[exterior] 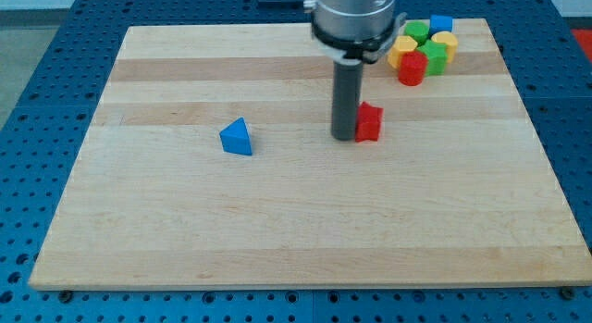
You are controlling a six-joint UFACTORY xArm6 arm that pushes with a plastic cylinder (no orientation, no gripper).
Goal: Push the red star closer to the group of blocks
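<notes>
- My tip [344, 136] is resting on the wooden board [277, 230], a little toward the view's top and right of the board's middle.
- The tool is a plain dark rod hanging from the arm's round housing; it has no jaws, so it is neither opening nor closing, and it is gripping nothing.
- The red star [369, 121] is sitting just beside my tip, at about 2 o'clock from it, and appears to be touching the rod's side, though I cannot tell this for certain.
- The group of blocks [424, 49] is lying near the board's top right corner, at about 1 o'clock from the red star and well apart from it.
- In that group, a red block [412, 68] is sitting nearest the star, with a yellow block [403, 50] and a green block [433, 59] just beside it.
- Another green block [418, 31], another yellow block [447, 43] and a blue block [441, 23] are sitting farther toward the view's top; their shapes are too small to make out.
- A blue triangle [237, 137] is lying alone at 9 o'clock from my tip, well apart from it.
</notes>
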